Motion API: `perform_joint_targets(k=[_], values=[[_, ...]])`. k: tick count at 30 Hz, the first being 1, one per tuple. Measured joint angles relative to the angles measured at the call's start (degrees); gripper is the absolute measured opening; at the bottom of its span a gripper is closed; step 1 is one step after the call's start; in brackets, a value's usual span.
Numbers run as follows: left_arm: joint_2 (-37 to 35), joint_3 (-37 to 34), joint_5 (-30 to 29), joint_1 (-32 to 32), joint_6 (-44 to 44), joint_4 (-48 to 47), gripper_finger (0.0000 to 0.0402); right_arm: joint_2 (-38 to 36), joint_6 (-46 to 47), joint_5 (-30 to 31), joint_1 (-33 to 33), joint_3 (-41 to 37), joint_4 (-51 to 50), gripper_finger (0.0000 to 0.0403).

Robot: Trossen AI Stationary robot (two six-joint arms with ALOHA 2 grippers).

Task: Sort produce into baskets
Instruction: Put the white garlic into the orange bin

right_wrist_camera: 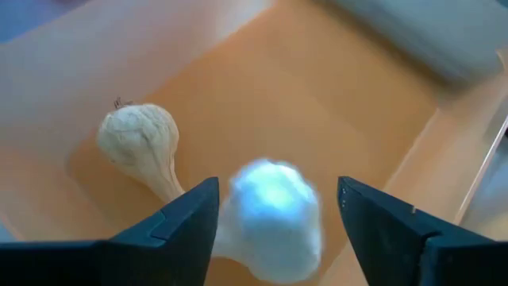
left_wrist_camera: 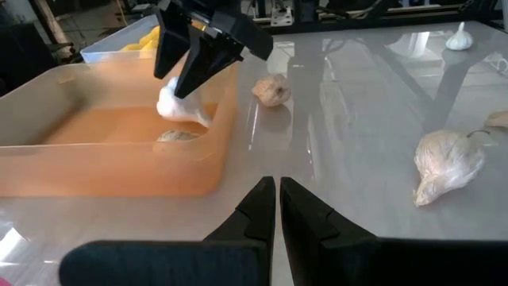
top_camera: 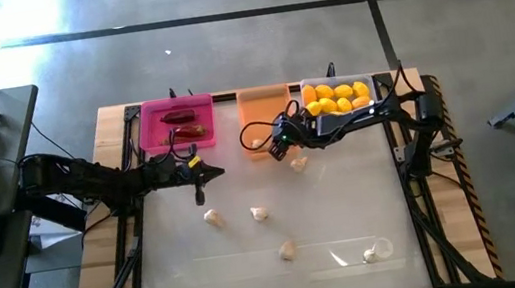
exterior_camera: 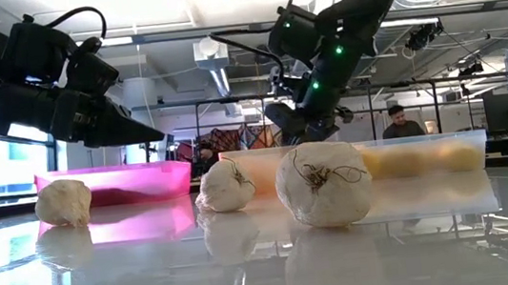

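The right gripper [right_wrist_camera: 274,210] is hanging over the orange basket [top_camera: 255,111] with its jaws spread wide, and a garlic bulb [right_wrist_camera: 274,218] is sitting between the fingers without either pad pressing it; it looks released and dropping free. Just below and a little to one side of that gripper, another bulb [right_wrist_camera: 141,143] is already lying on the basket floor. Just outside the basket wall, near this gripper, one more bulb [top_camera: 299,163] is waiting on the table [top_camera: 348,212].

The left gripper [left_wrist_camera: 276,208] is hovering clenched and empty over the table beside the pink basket [top_camera: 176,120], which is holding the red chilies [top_camera: 184,124]. Ahead of it a loose bulb [left_wrist_camera: 448,163] is lying on its side, tail trailing toward the gripper. Farther out, three bulbs [top_camera: 259,213] are scattered across the table, and a clear plastic scrap [top_camera: 378,248] is lying at the far corner. Beyond the right gripper, the clear basket [top_camera: 339,95] is holding the lemons [top_camera: 337,98].

The garlic is probably light, dry and firm under a papery skin that could flake or slip. It should be taken across the widest part of the bulb, not by the thin stem, with modest pressure. Being round, a bulb may roll on this glossy table when nudged.
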Motion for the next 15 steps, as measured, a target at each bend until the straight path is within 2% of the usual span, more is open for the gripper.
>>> perform_joint_targets(k=[7, 15], values=[[0.0, 0.0, 0.0, 0.0, 0.02, -0.16, 0.001, -0.13, -4.23, -0.22, 1.68, 2.38, -1.11, 0.0262], [0.0, 0.0, -0.12, 0.0, 0.07, -0.13, 0.001, -3.71, -4.34, -0.22, 9.22, 10.22, -19.88, 0.0263]])
